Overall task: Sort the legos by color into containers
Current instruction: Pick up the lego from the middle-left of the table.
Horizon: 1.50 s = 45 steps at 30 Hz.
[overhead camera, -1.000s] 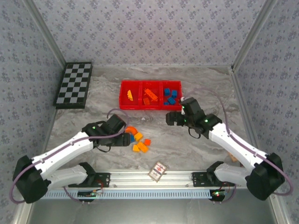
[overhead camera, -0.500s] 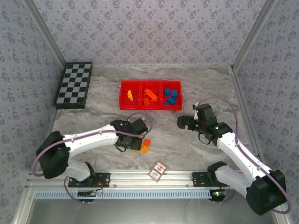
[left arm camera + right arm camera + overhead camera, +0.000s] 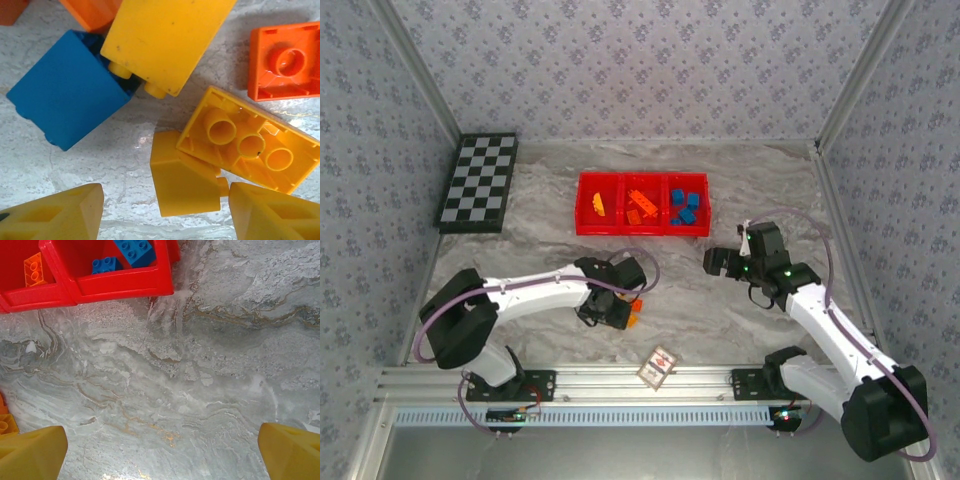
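Note:
Loose legos lie in a pile under my left gripper (image 3: 618,308). In the left wrist view a small yellow brick (image 3: 185,175) sits between the open fingers (image 3: 55,215); the right finger is close to its stud, the left one stands well clear. Around it lie a long yellow brick (image 3: 250,145) turned hollow side up, a blue brick (image 3: 65,95), a larger yellow brick (image 3: 165,40) and a red-orange brick (image 3: 285,62). The red tray (image 3: 642,232) holds yellow, orange and blue legos in its left, middle and right containers. My right gripper (image 3: 715,262) hangs open over bare table below the blue container (image 3: 125,285).
A black-and-white checkerboard (image 3: 480,182) lies at the back left. A small patterned card (image 3: 659,366) rests near the front rail. Patterned walls close in the left, right and back sides of the marbled table (image 3: 740,190).
My left arm swung right and came down over the loose pile, its jaws narrowing round the small yellow brick. My right arm drew back to the right, away from the tray.

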Motion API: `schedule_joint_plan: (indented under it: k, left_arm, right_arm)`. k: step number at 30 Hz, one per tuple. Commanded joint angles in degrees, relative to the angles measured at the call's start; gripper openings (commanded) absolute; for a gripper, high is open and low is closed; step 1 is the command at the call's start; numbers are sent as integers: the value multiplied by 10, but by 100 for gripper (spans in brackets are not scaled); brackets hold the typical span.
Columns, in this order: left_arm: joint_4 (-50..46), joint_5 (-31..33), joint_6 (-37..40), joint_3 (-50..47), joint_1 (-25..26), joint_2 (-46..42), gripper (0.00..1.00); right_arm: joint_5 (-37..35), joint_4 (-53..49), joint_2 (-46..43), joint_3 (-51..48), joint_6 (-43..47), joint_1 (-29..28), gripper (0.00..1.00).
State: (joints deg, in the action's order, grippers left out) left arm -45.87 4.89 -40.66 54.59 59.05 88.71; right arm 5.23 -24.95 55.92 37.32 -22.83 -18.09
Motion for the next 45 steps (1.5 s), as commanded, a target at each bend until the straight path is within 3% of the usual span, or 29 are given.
schedule_joint_plan:
  k: [1,8,18,30,37,45]
  left_arm:
    - [1,-9,22,11,5,11,67]
    - [9,-16,28,7,-4,33,65]
    - [19,-24,18,-23,-31,14,51]
    - [31,-22,8,-44,-38,7,44]
    - [20,-7,11,-35,-40,7,53]
    - [32,-8,18,-33,-42,10,55]
  right_arm:
    - [7,11,6,-8,10,6,100]
    - [8,17,15,-9,7,11,100]
    - [10,9,8,-17,6,19,100]
    - [12,11,8,-24,3,30,100]
    - [14,4,4,-25,5,33,100]
    - [16,9,2,-30,5,38,100]
